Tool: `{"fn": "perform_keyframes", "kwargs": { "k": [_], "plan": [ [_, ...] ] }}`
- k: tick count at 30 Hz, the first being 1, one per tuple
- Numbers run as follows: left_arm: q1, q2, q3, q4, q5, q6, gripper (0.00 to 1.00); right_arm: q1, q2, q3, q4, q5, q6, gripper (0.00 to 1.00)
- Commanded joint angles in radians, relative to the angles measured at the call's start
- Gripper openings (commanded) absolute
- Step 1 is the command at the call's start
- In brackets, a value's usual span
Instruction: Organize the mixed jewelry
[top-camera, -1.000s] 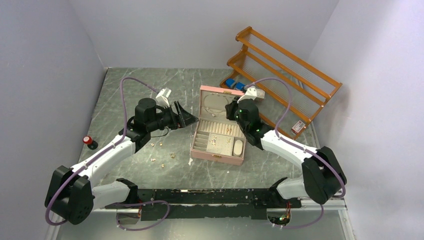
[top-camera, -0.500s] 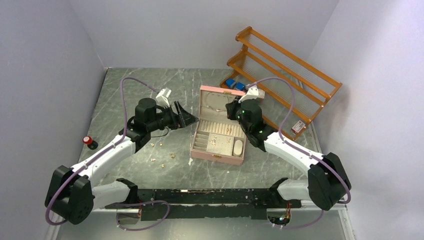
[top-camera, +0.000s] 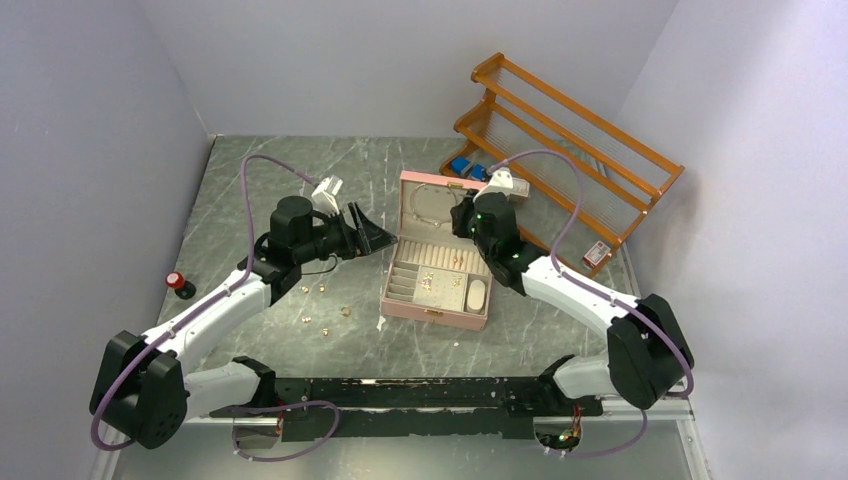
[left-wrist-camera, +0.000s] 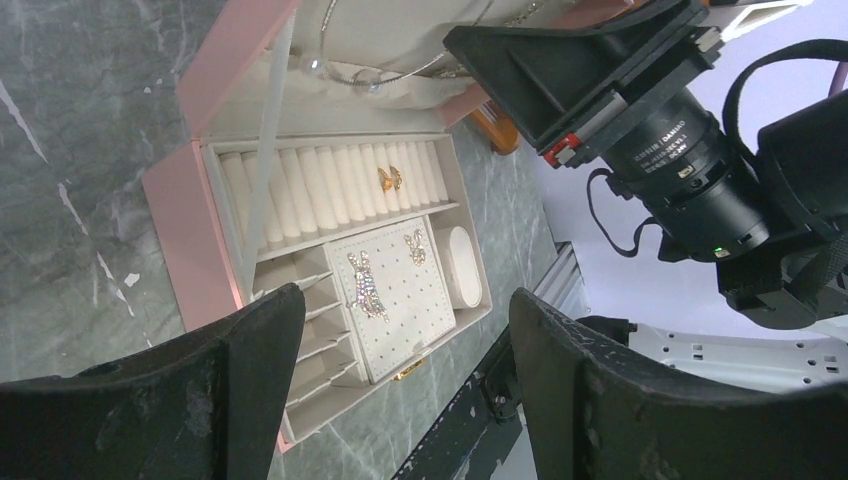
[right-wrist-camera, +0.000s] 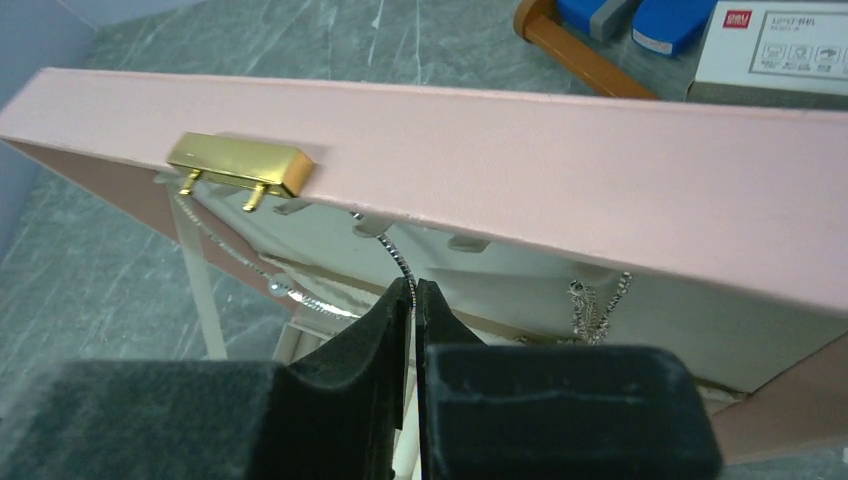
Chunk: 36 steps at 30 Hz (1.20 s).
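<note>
the right claw is pressed together on a thin silvery chain, the strand pinched right at the tips. from there the chain curves up toward 11 o'clock and vanishes under the rim of the raised lid. a second length with a small bead sags off toward 9 o'clock below the gold clasp. holding it this high and close to the lid's inner face looks meant for draping it onto the lining, where necklaces hang, though i cannot make out a hook.

the left claw is spread wide with nothing in it, hovering off the box's 9 o'clock side and aimed at the tray, probably waiting its turn. below it the pink box lies open: a gold pair sits in the ring rolls, sparkly pieces on the dotted pad.

several loose gold bits lie on the marble around 8 o'clock from the box, not yet sorted.
</note>
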Motion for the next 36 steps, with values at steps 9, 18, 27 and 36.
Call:
{"fn": "perform_keyframes", "kwargs": {
  "k": [9,18,27,36],
  "plan": [
    [-0.006,-0.019,0.036,-0.016,-0.016,0.028,0.80,0.002,0.014,0.038,-0.070,0.026,0.048,0.26],
    [-0.006,-0.034,0.102,-0.137,-0.037,0.078,0.88,-0.006,-0.097,0.057,-0.203,0.030,0.238,0.47],
    [-0.078,0.019,0.182,-0.224,-0.130,0.089,0.91,-0.009,-0.186,-0.010,-0.449,0.108,0.782,0.46],
    [-0.227,0.168,0.242,-0.133,-0.459,-0.028,0.78,-0.014,-0.162,-0.076,-0.383,0.103,1.041,0.46]
  ]
}}
